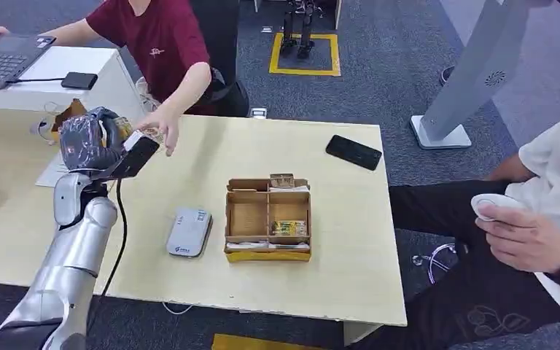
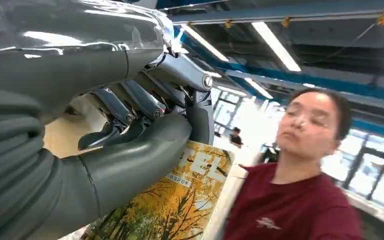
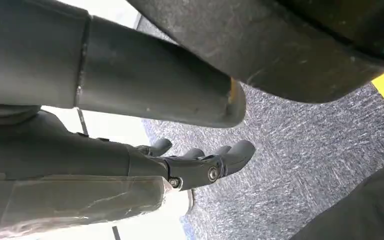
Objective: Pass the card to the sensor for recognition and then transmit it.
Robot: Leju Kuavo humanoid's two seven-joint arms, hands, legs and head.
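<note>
- Head view: left hand [image 1: 91,138] raised over the far-left part of the table [image 1: 189,284], well left of the cardboard box [image 1: 268,219].
- Left hand holds the card [image 2: 180,200]; left wrist view shows the thick thumb [image 2: 135,160] pressed on the card's printed face (yellow autumn trees, some text) with darker fingers [image 2: 130,107] curled in above it.
- In head view the card is mostly hidden behind the hand; only a pale edge shows near the hand's right side.
- Person in a dark red shirt [image 1: 157,40] sits at the far side of the table, left of the box; their hand [image 1: 162,127] reaches down right next to the robot's left hand. Can't tell if it touches the card.
- Sensor [image 1: 189,232], a grey flat device, lies on the table just left of the box, nearer the robot than the left hand.
- Box has compartments; a small yellow packet [image 1: 289,227] lies in its right-front one.
- Black phone [image 1: 354,152] lies on the table beyond and right of the box.
- Right wrist view: right hand [image 3: 195,162] hangs over grey carpet [image 3: 305,165], holds nothing, fingers slightly bent and apart.
- Second person in a white shirt [image 1: 554,182] sits right of the box, off the table, holding a small white object [image 1: 496,205].
- Laptop [image 1: 4,62] sits on a white desk far left of the box.
</note>
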